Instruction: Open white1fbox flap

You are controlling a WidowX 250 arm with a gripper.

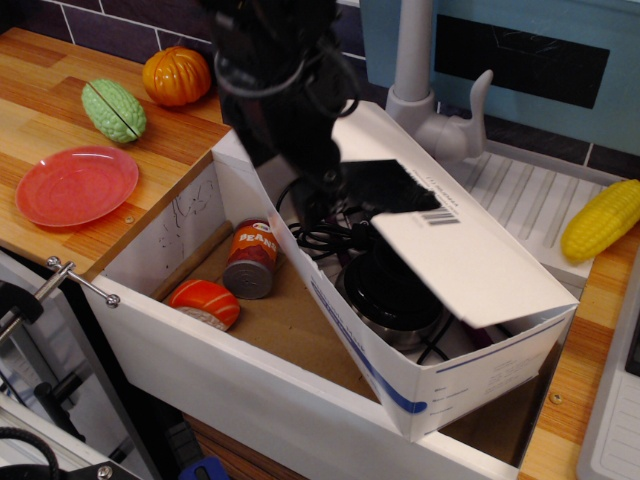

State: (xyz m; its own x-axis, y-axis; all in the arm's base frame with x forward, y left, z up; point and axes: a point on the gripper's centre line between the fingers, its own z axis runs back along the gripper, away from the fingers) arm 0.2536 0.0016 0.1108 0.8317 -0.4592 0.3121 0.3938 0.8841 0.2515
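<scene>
From my remote station: the white wooden basin point(240, 385) sits sunk in the wooden desk point(60, 95), and in it the white1fbox point(420, 385) lies at the right, blue stripe facing me. Its flap point(455, 250) stands raised and tilted, exposing a black round appliance point(390, 295) and black cable point(320, 235) inside. The gripper point(330, 180) is at the flap's left end; I cannot tell whether its jaws are closed on the edge. Left in the basin lie a can point(250, 260) and a sushi toy point(205, 303). Farther back: a red plate point(75, 185), green vegetable point(113, 108), pumpkin point(176, 76), grey faucet point(425, 90) and yellow corn point(600, 220).
</scene>
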